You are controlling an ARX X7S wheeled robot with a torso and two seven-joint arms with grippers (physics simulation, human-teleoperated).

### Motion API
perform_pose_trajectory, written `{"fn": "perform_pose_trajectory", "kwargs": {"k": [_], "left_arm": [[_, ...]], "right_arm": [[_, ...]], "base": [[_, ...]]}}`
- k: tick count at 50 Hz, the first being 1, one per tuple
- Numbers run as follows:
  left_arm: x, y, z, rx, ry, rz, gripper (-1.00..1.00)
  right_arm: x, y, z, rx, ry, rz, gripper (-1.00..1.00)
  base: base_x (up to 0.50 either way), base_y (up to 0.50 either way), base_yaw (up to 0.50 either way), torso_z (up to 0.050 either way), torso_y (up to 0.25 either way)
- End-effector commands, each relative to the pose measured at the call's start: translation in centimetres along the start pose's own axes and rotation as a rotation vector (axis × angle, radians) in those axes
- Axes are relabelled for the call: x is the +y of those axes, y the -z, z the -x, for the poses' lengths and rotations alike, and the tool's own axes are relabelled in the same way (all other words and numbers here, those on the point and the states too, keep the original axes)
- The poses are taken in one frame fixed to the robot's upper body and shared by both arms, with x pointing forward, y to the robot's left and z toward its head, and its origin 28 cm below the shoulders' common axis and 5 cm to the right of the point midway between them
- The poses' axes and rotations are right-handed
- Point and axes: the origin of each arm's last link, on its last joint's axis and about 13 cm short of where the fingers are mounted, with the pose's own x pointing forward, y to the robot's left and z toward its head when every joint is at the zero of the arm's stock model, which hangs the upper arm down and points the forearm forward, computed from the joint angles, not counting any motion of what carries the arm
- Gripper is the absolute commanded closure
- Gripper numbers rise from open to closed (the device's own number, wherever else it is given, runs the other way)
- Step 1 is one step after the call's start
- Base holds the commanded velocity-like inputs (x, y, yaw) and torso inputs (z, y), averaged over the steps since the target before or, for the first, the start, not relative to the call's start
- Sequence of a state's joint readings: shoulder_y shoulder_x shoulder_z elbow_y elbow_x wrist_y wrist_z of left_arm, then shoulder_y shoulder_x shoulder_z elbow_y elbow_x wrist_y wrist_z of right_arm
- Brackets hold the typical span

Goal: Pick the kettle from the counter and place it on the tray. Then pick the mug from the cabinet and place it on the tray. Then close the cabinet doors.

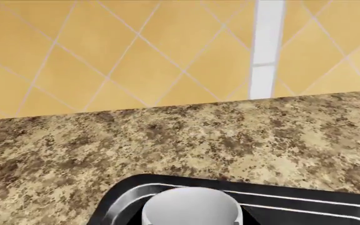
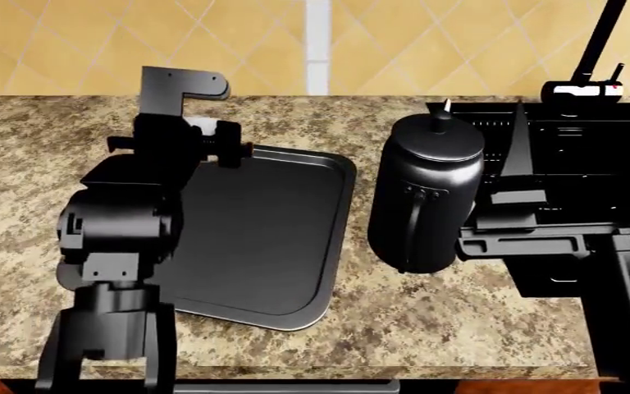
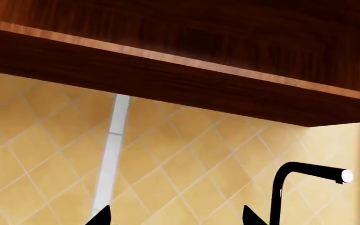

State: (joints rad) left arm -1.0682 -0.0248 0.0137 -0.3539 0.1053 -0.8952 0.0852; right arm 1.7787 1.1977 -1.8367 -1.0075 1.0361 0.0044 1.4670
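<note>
The left gripper (image 2: 200, 131) is over the far left corner of the tray (image 2: 260, 238), and the mug (image 1: 191, 206) is in it, a white cup held between the fingers above that corner. In the head view only a small white part of the mug (image 2: 198, 123) shows between the black parts of the gripper. The tray lies flat on the counter (image 1: 167, 140), which reaches behind the gripper to the yellow tiled wall (image 1: 136, 51). The kettle (image 2: 425, 197) stands upright on the counter, just beside the right edge of the tray and not on it, well apart from the left gripper. The right gripper (image 3: 174, 218) is raised and faces the wall under a dark wooden cabinet (image 3: 198, 56); its two finger tips stand apart with nothing between them. A black faucet (image 3: 299, 187) is near it, toward the right.
</note>
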Motion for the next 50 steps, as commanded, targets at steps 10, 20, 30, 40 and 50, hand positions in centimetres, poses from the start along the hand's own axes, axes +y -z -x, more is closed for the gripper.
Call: {"fn": "perform_pose_trajectory", "kwargs": {"k": [10, 20, 30, 40, 50], "left_arm": [[0.4, 1.2, -0.8, 0.059, -0.047, 0.029, 1.00], [0.7, 1.1, -0.7, 0.064, -0.053, 0.028, 1.00], [0.7, 1.8, -0.8, 0.083, -0.051, 0.021, 1.00], [1.0, 3.0, -0.8, 0.112, -0.048, 0.018, 1.00], [1.1, 3.2, -0.9, 0.119, -0.044, 0.021, -1.00]], "right_arm": [[-0.7, -1.8, -0.3, -0.041, 0.027, 0.015, -1.00], [-1.0, -2.5, -0.3, -0.059, 0.031, 0.000, -1.00], [-0.9, -2.1, -0.2, -0.056, 0.032, 0.001, -1.00], [-0.8, -1.8, -0.3, -0.050, 0.031, -0.001, -1.00], [-0.8, -1.6, -0.3, -0.045, 0.031, -0.001, -1.00]], "base": [[0.00, 0.00, 0.00, 0.000, 0.001], [0.20, 0.00, 0.00, 0.000, 0.000], [0.00, 0.00, 0.00, 0.000, 0.001], [0.00, 0.00, 0.00, 0.000, 0.000], [0.00, 0.00, 0.00, 0.000, 0.000]]}}
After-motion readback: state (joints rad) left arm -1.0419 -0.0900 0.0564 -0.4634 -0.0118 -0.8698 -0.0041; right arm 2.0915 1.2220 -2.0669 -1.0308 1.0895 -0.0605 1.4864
